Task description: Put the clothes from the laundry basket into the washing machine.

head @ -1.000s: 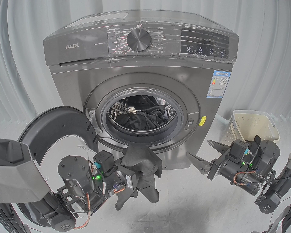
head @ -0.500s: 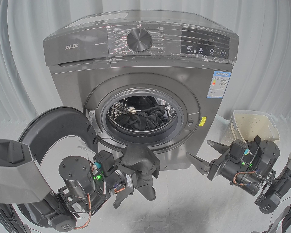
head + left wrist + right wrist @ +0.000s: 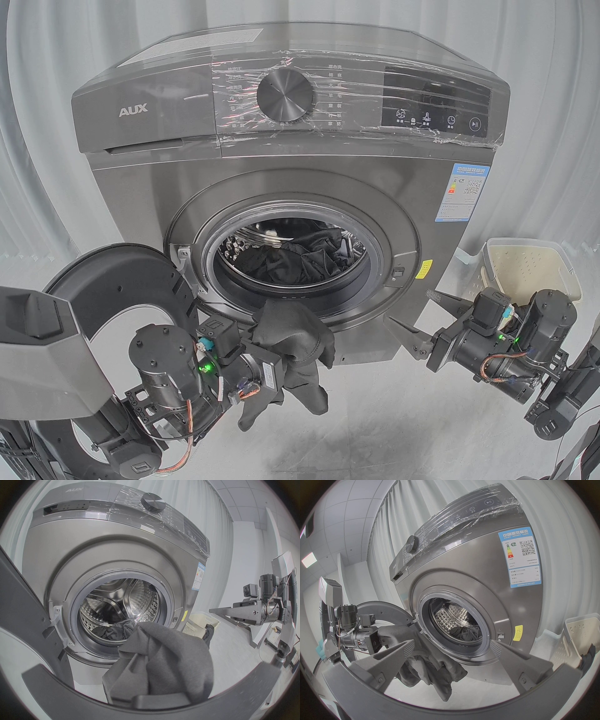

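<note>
left tool [image 3: 275,365] clamped on dark garment [image 3: 294,334], hanging near lower rim of washing machine [image 3: 281,162] opening | right tool [image 3: 409,307] jaws apart, empty, beside laundry basket [image 3: 531,262] far right | dark clothes [image 3: 294,259] in drum

The washing machine [image 3: 287,156] stands centre frame, its door [image 3: 119,281] swung open at lower left and dark clothes [image 3: 300,256] in the drum. Just below the opening, the left gripper [image 3: 282,353] grips a dark garment [image 3: 300,334]. At lower right, the right gripper [image 3: 407,305] is spread wide beside the laundry basket [image 3: 531,262].
</note>
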Controlling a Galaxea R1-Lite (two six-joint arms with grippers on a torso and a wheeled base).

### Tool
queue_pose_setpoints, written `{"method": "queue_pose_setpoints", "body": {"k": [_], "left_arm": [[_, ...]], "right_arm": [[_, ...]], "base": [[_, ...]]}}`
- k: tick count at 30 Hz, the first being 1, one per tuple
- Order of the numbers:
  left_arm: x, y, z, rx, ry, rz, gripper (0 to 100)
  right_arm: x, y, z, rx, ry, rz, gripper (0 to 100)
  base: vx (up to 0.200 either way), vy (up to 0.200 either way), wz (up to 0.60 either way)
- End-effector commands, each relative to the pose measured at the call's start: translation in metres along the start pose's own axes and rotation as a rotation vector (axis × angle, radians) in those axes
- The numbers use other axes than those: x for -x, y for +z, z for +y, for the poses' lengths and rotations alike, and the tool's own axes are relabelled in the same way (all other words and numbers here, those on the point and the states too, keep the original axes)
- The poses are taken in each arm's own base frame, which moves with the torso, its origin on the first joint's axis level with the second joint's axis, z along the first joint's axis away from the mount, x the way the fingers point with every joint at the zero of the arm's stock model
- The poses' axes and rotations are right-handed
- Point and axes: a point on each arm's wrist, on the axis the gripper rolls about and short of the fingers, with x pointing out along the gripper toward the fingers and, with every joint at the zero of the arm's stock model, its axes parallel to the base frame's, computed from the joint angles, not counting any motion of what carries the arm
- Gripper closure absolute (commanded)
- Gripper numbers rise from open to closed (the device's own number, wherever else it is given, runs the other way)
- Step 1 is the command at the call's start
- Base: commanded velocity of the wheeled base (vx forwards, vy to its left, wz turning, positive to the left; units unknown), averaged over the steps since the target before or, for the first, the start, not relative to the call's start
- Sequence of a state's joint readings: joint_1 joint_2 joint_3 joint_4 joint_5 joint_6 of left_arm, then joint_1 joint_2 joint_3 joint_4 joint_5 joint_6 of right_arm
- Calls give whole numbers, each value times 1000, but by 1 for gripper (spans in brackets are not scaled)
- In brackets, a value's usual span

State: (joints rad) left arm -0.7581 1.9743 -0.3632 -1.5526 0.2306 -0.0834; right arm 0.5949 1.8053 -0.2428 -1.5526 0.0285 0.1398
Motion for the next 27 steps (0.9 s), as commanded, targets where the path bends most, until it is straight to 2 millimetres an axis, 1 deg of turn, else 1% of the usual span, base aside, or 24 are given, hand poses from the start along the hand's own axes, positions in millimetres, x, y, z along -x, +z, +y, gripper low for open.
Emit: {"method": "queue_pose_setpoints", "body": {"k": [1,3,7,9,10,23,25,27], "left_arm": [[-1,-2,0,0,0,6,100],[-1,-3,-2,-1,-6,8,100],[2,-4,-9,-3,-24,12,100],[2,-4,-9,-3,-24,12,100],[2,-4,-14,-2,-30,9,100],[2,-4,-18,9,-42,9,100],[-8,-2,-17,19,-29,-13,100],[-21,-6,-11,20,3,-19,100]], "right_arm": [[0,-1,0,0,1,2,0],[0,-1,0,0,1,2,0],[0,-1,0,0,2,3,0],[0,-1,0,0,2,3,0],[0,0,2,0,7,2,0],[0,1,3,2,10,-7,0],[0,2,5,2,18,-9,0],[0,1,6,1,20,-4,0]], "base": [[200,0,0],[200,0,0],[0,0,0],[0,0,0],[0,0,0],[0,0,0],[0,0,0],[0,0,0]]}}
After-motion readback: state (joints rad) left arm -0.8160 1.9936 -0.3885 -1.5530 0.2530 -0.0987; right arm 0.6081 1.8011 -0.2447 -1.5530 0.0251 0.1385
